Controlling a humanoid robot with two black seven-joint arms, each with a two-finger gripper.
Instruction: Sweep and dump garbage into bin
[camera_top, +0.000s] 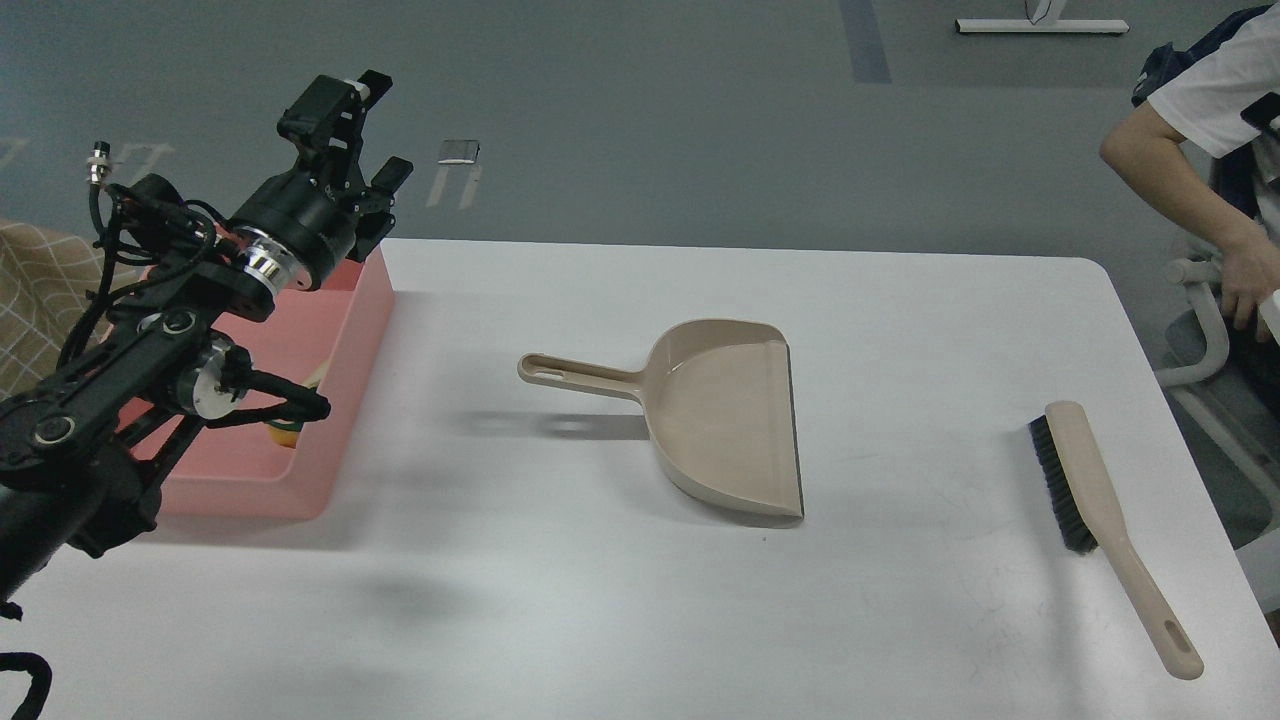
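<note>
The pink bin (352, 318) stands at the table's left, mostly hidden behind my left arm. Inside it, below the arm, a yellow scrap (284, 433) of the garbage shows, with a pale bit (316, 376) just above it. The whitish strip cannot be made out for certain. My left gripper (386, 125) is raised high above the bin's far right corner, open and empty. The beige dustpan (722, 420) lies empty at mid-table with its handle pointing left. The beige brush (1092, 492) lies at the right. My right gripper is out of view.
A person (1200, 170) sits past the table's right edge, with one arm reaching down to a chair (1205, 330). A checked cloth (40, 290) lies to the left of the bin. White table surface (520, 580) lies in front of the dustpan.
</note>
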